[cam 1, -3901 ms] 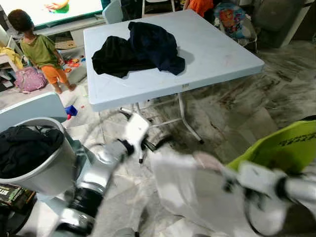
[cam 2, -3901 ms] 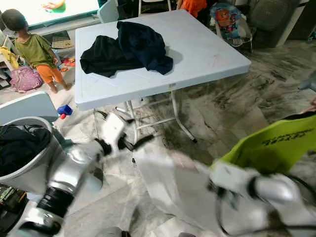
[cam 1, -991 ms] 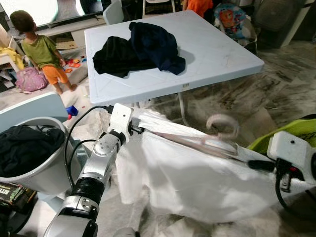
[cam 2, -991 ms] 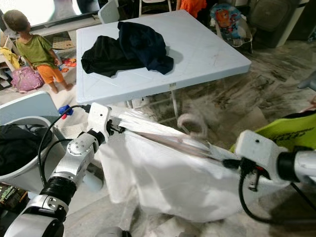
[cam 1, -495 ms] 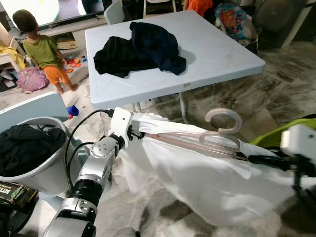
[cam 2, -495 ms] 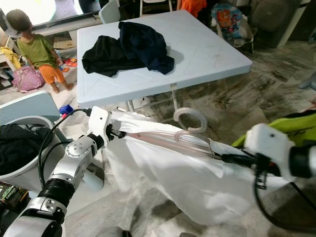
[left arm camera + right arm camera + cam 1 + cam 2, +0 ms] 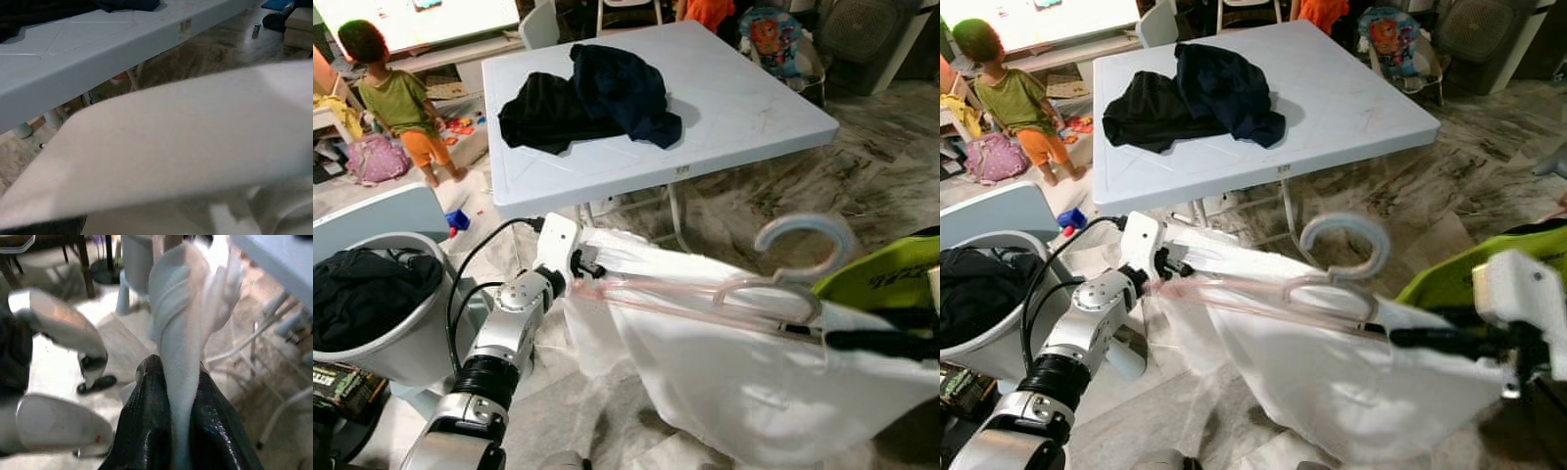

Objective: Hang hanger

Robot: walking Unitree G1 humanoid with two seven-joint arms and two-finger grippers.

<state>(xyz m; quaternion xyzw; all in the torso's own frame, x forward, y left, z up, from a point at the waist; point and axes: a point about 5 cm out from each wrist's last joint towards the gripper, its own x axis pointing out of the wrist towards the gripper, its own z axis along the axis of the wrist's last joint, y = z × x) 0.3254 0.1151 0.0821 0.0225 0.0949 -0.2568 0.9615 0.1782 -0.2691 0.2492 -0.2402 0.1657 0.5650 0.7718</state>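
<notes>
Since half a second ago the hanger's hook has swung up and to the right, the white garment stretched wider between both arms.
Risk first: the white garment (image 7: 754,382), largest and loosest, could slide off if either pinch slackens, dragging on the floor near the tabletop (image 7: 744,108). The clear pinkish hanger (image 7: 705,294) has only its right end inside it, hook upright. The right gripper (image 7: 171,431) is clamped on cloth; the left gripper (image 7: 582,269) holds the far-left end, its fingers closed.
</notes>
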